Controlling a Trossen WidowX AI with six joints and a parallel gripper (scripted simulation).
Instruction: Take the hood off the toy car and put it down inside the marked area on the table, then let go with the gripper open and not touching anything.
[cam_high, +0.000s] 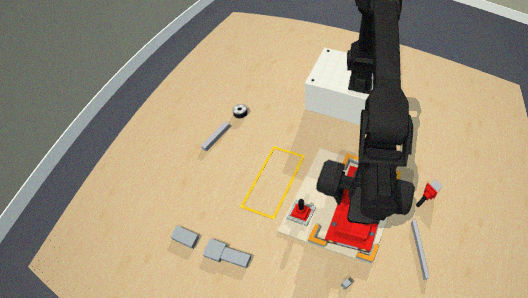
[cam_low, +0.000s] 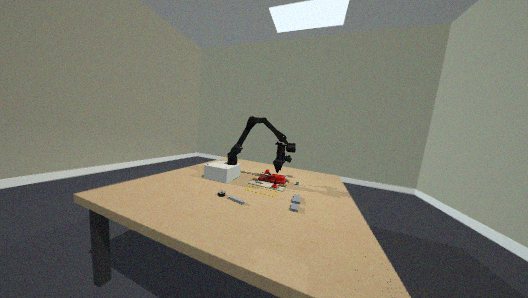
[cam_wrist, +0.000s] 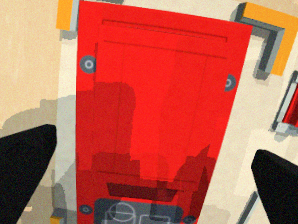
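Pincer (cam_wrist: 149, 176) wide open, nothing betw. fingers, hovers directly over red hood (cam_wrist: 156, 106) of toy car; yellow marked area (cam_high: 273, 182) beside it on counter (cam_high: 125, 200).

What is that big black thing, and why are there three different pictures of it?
It is a robot arm standing on a white box on a table. One picture looks down from above, one from across the room, and one from a camera on the arm's wrist. Its gripper is open and holds nothing. Right below it lies the red toy car. Beside the car is a yellow marked area, with small grey blocks scattered around.
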